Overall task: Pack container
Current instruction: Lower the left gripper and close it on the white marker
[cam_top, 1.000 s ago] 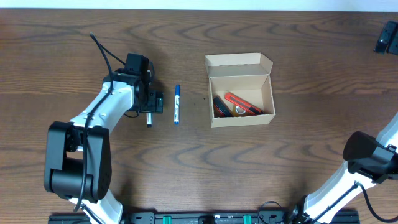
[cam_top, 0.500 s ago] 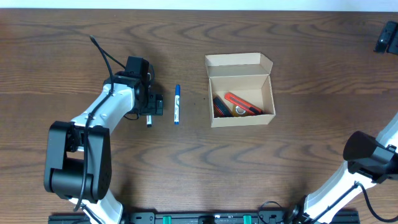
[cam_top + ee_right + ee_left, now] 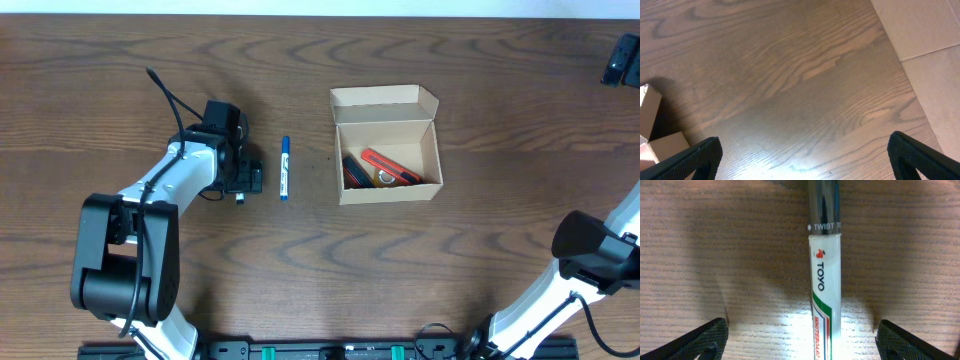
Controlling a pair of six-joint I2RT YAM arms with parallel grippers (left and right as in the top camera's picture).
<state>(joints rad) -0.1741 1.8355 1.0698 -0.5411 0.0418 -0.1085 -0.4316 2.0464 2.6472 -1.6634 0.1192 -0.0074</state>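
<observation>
Both released — L pincer point(image 3: 800, 339) shifted back over marker point(image 3: 826, 280), R pincer point(image 3: 805, 156) unmoved.

Container point(image 3: 388, 135): tan cardboard box, upright, flap lid open (folded back), rt of ctr.

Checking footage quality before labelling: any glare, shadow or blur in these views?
Left wrist: bright hotspot on the table beside the sharply printed Toyo whiteboard marker, dimmer above. Right wrist: glare patch at the bottom edge. Overhead: even light, sharp.

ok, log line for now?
left gripper: open, straddling whiteboard marker | right gripper: open, empty | container: lid open | blue marker: unpacked
</observation>
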